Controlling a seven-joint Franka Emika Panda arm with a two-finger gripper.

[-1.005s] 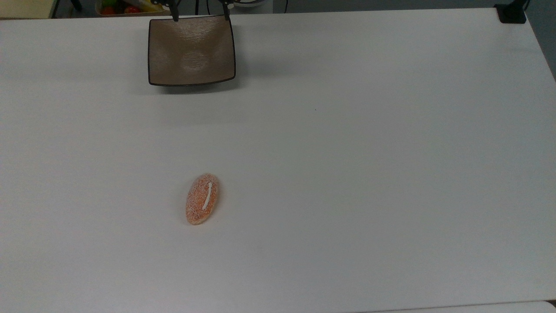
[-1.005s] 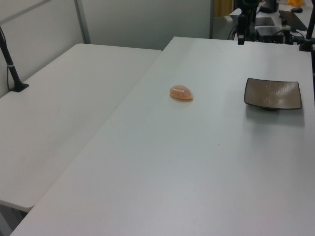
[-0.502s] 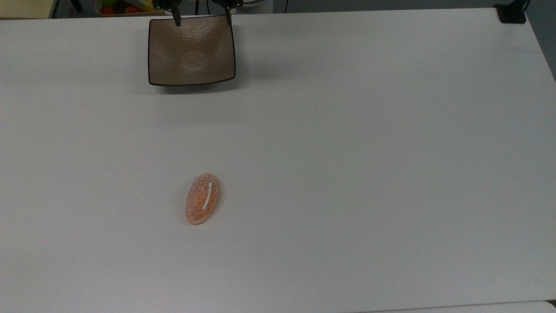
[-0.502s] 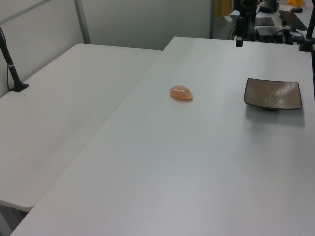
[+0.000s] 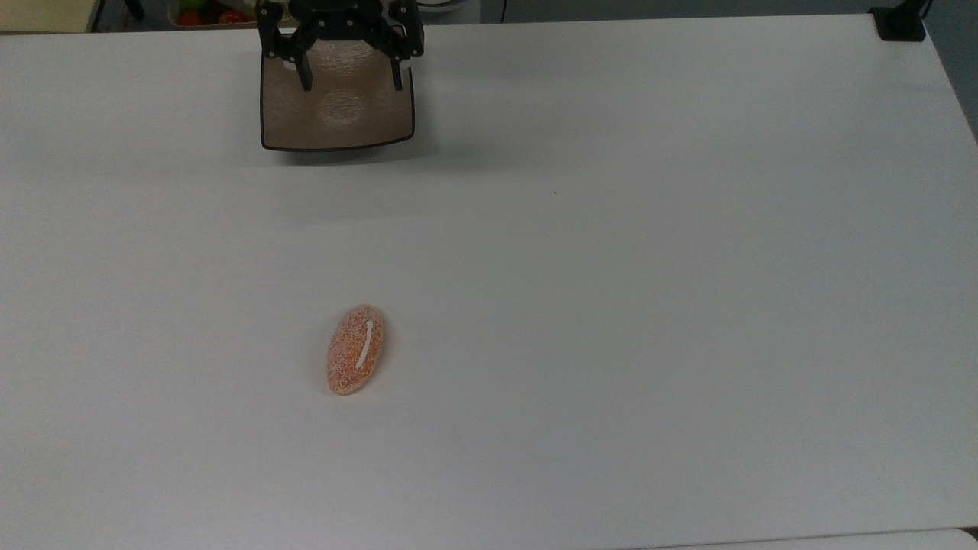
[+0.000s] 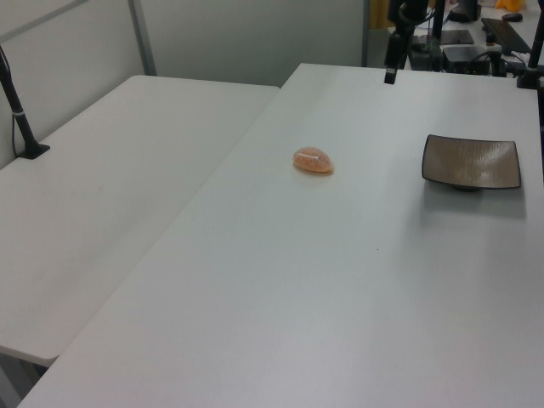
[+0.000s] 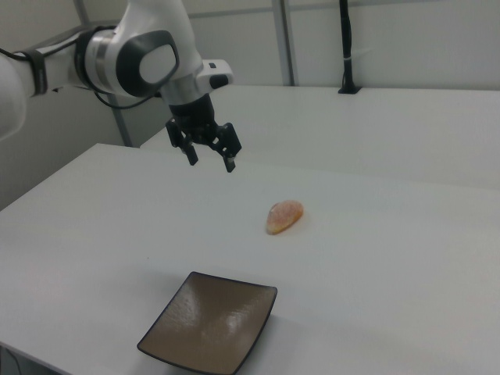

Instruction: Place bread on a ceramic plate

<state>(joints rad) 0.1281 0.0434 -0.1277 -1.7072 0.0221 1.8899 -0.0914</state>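
Note:
The bread, an oval orange roll with one white stripe, lies on the white table toward the top view's lower left; it is also seen as bread and bread. The ceramic plate is a square brown dish with a dark rim at the table's far edge, with nothing on it; I also see the plate and the plate. My gripper hangs open and holds nothing. It overlaps the plate's far half in the top view. In the right view the gripper is well above the table, left of the bread.
A black clamp sits at the table's far right corner in the top view. A bin of colourful items stands behind the plate. A second white table adjoins on the left view's left, with a black post.
The gripper has come further into the top view, from the table's far edge to over the plate, and has shifted left in the left view. Bread and plate have not moved.

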